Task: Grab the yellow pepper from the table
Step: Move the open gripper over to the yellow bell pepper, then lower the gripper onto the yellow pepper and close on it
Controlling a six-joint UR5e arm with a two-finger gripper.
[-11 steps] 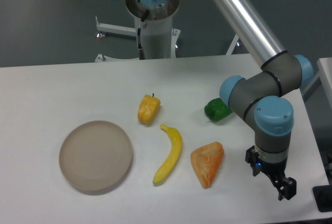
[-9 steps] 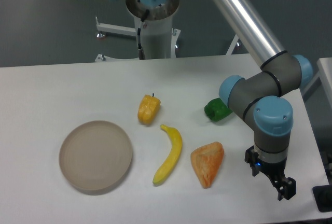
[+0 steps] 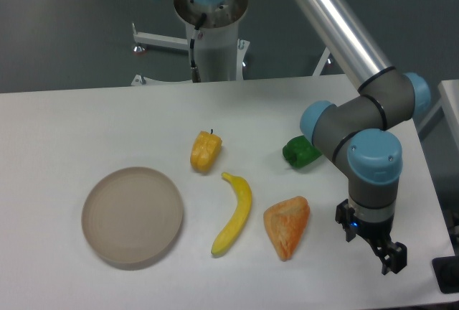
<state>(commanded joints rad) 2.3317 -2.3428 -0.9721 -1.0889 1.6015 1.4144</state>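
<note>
The yellow pepper (image 3: 205, 151), small and blocky with a short dark stem, lies on the white table (image 3: 86, 123) near its middle. My gripper (image 3: 391, 260) hangs well above the front right corner of the table, far to the right of the pepper, with an orange wedge and a banana between them. Only dark finger parts show under the blue wrist joint, with nothing visibly held. Whether the fingers are open or shut cannot be made out from this angle.
A long yellow banana (image 3: 234, 214) lies just below the pepper. An orange wedge-shaped piece (image 3: 287, 226) sits right of it. A green pepper (image 3: 300, 151) lies behind my arm's elbow. A round beige plate (image 3: 132, 214) rests at the front left.
The wrist and gripper have risen slightly. The objects on the table have not moved.
</note>
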